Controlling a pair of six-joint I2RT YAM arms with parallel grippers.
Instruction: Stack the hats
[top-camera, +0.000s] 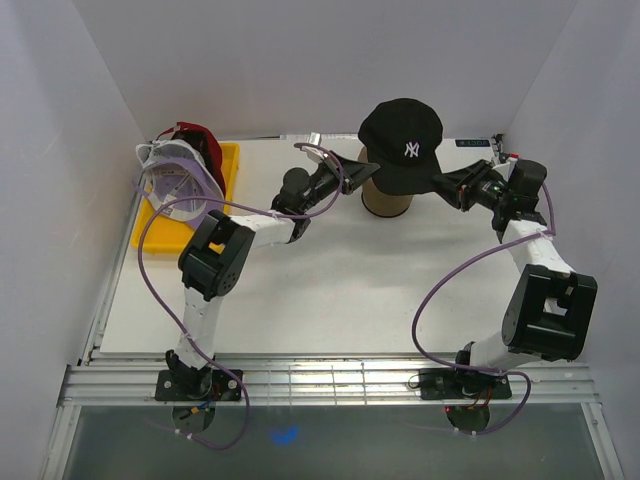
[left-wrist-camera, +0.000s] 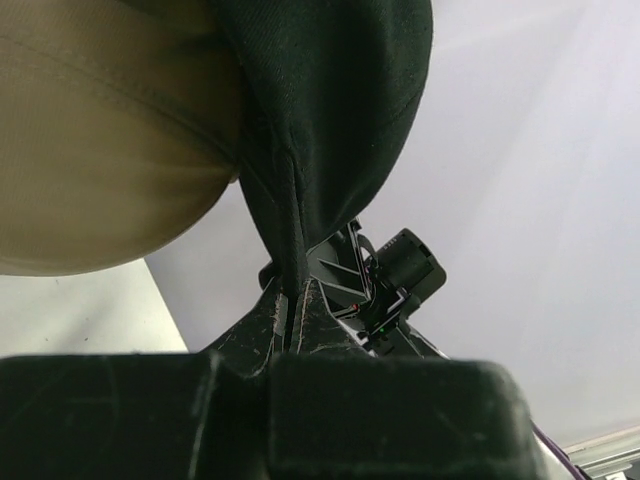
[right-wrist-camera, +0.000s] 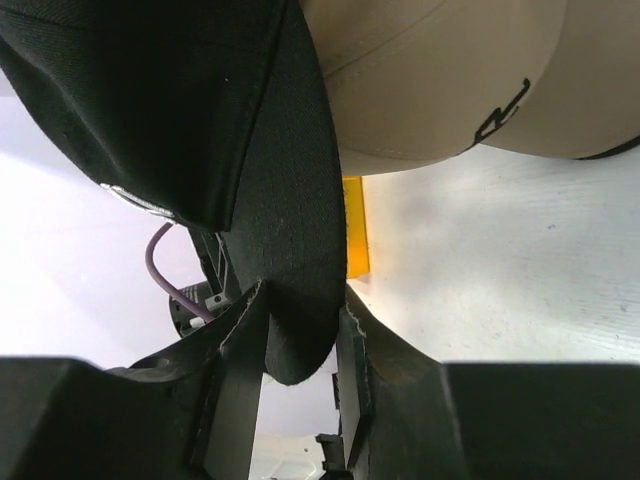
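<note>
The black cap (top-camera: 400, 135) sits in the upper middle of the overhead frame, draped over a tan form (top-camera: 385, 203) that stands on the white bench (top-camera: 330, 290). Its logo faces the camera.

The left pincer (left-wrist-camera: 290, 300) reaches in from the cap's left. Its fingers are pressed together on a fold of black fabric at the cap's lower edge, with the tan form filling the upper left of that wrist view.

The right pincer (right-wrist-camera: 303, 320) comes from the cap's right. The curved brim runs down between its two fingers, which touch it on both sides and pinch it.

In the upper left corner, a yellow tray (top-camera: 228, 165) holds the other three hats nested together and tipped on their sides: the dark red cap (top-camera: 198, 135) at the back, then the white cap (top-camera: 152, 160) and the lavender cap (top-camera: 195, 185).
</note>
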